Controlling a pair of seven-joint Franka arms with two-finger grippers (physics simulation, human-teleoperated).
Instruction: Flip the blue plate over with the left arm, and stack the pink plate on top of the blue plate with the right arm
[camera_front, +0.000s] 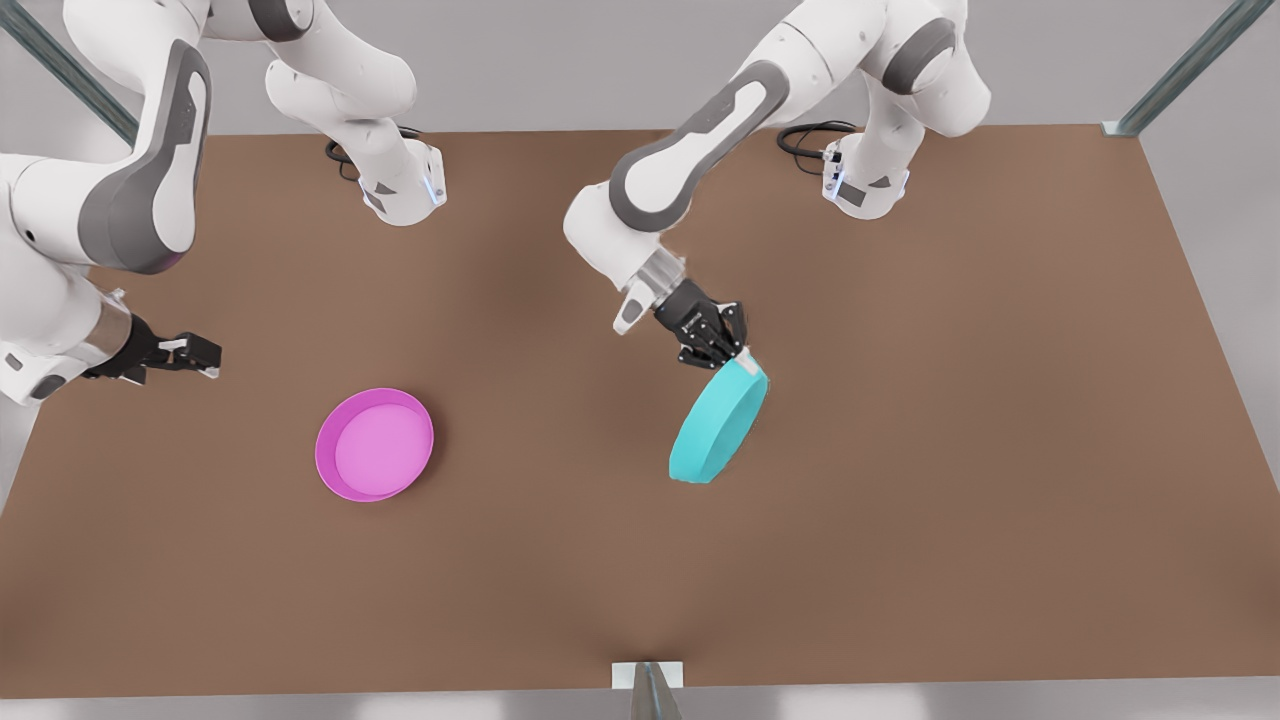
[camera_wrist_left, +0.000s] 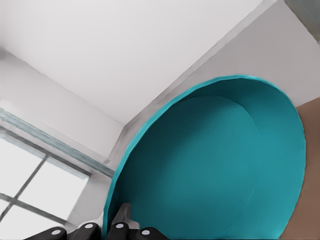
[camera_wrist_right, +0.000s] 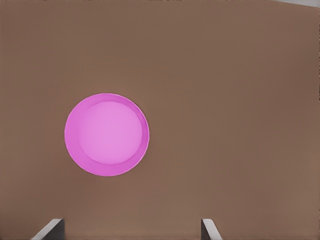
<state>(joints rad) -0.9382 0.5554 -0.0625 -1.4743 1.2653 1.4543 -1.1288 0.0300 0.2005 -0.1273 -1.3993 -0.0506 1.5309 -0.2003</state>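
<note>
Tilting blue plate (camera_front: 718, 424), left gripper (camera_front: 740, 352)

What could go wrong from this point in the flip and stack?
1. The left gripper pinches the blue plate only at its rim while it is tilted steeply on edge, so it could slip or land open side up.
2. The right gripper hangs open, away from the pink plate lying flat on the table; its low rim gives little to grip.
</note>
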